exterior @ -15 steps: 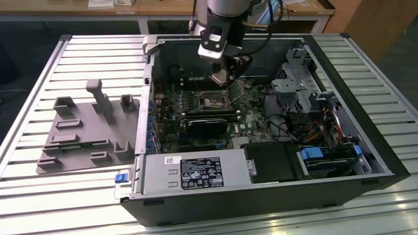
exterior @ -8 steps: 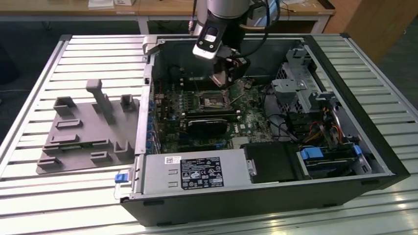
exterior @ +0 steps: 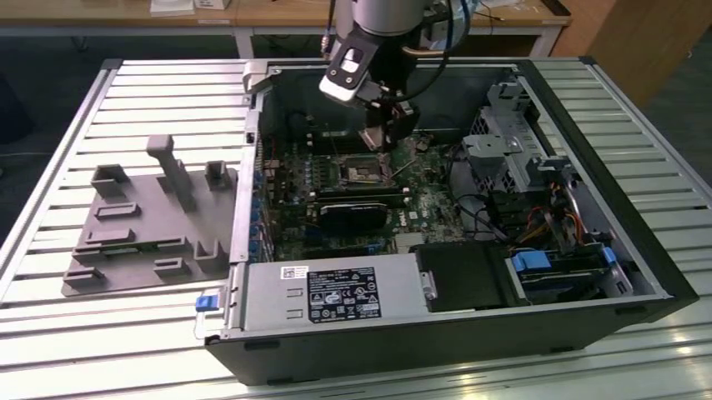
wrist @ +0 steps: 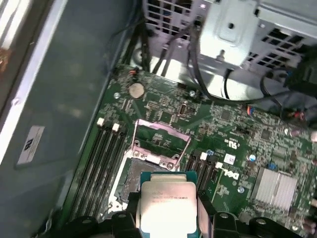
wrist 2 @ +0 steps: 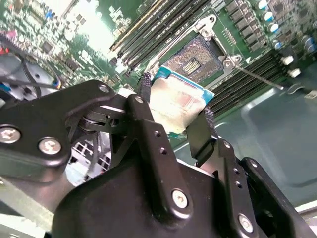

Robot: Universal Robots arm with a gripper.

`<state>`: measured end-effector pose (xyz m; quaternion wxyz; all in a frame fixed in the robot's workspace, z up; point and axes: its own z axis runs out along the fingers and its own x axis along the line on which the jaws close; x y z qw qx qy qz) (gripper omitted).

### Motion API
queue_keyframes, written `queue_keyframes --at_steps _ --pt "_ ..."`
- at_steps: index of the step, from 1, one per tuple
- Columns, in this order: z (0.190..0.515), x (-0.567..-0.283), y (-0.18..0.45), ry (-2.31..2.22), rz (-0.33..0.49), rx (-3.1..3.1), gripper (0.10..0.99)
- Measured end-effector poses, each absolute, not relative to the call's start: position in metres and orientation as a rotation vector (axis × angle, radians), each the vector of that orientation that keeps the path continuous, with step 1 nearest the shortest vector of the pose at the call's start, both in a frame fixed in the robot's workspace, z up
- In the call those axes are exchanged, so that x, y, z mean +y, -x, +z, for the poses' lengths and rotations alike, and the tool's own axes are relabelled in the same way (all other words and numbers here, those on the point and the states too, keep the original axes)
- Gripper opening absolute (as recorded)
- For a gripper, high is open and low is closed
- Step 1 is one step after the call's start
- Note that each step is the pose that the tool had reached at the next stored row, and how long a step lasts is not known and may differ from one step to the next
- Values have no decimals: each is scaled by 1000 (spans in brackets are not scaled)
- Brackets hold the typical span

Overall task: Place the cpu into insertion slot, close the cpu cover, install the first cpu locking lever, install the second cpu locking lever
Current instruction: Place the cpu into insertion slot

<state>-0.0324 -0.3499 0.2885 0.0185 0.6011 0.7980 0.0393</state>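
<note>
Gripping the chip by its edges, the hand hangs close by the bare socket, cover raised: seating it likely calls for square, level alignment.

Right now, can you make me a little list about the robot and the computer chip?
pincer: shut on the cpu
cpu: held over the green board, not yet in the insertion slot
insertion slot: empty, dark centre showing
cpu cover: flipped up, open
place: inside the open computer case
</note>
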Motion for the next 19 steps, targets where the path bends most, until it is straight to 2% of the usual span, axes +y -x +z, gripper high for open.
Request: queue_keyframes --at_steps 19 --pt "268 -349 43 -2159 116 2211 537"
